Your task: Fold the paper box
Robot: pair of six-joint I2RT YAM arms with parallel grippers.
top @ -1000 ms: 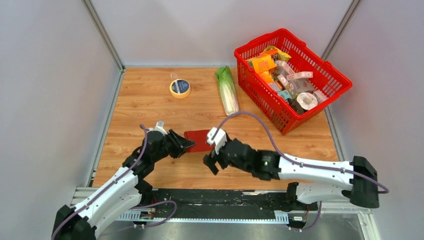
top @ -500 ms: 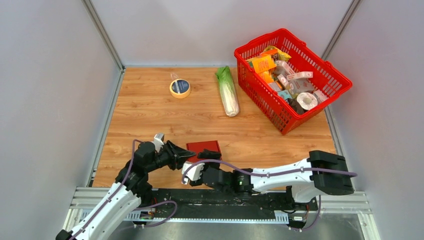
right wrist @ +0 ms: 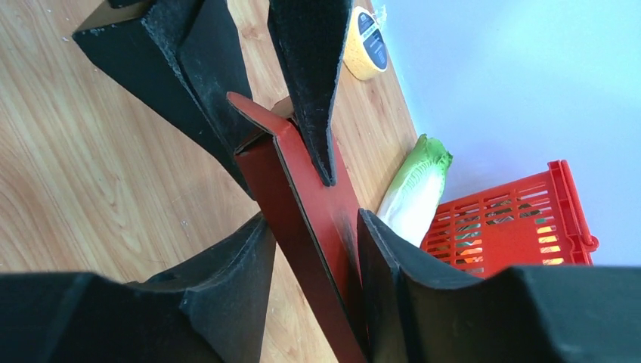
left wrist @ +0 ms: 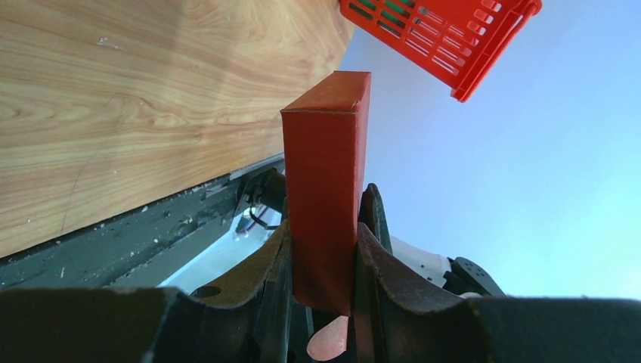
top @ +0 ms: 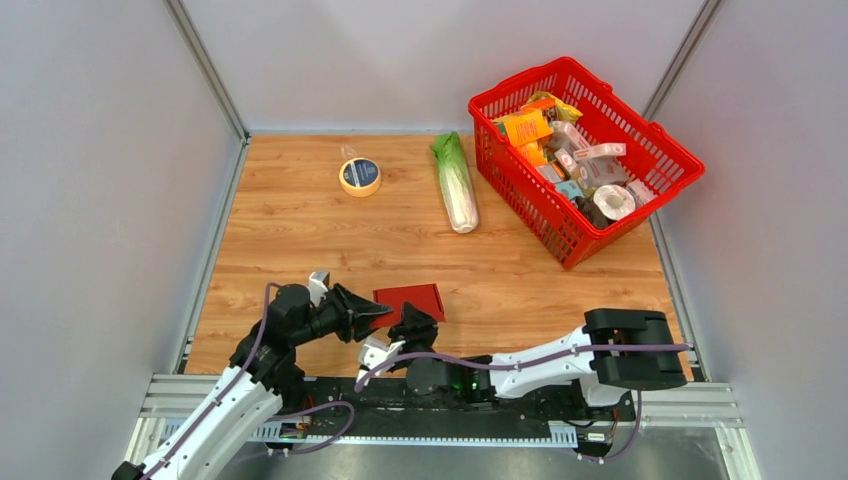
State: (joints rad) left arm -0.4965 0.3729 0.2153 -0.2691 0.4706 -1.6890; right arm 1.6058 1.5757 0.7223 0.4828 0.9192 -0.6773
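Observation:
The paper box (top: 407, 299), a small dark-red cardboard block, hangs well above the wood near the table's front. My left gripper (top: 372, 312) is shut on its left end; in the left wrist view the box (left wrist: 326, 174) stands edge-on, pinched between both fingers (left wrist: 382, 265). My right gripper (top: 413, 326) reaches up from the near side and straddles the box (right wrist: 306, 189). Its right finger (right wrist: 378, 257) touches the box face. Its left finger (right wrist: 242, 265) stands apart from it, with wood showing in the gap. The left gripper's fingers (right wrist: 306, 68) show at the top of the right wrist view.
A red mesh basket (top: 640, 135) full of packaged goods sits at the back right. A napa cabbage (top: 455, 185) lies beside it, and a roll of yellow tape (top: 360, 176) lies at the back left. Grey walls close in three sides.
My right arm swung in low along the front edge and brought its gripper around the box's near side, jaws narrowing. The left gripper drew the box slightly nearer and has kept its grip.

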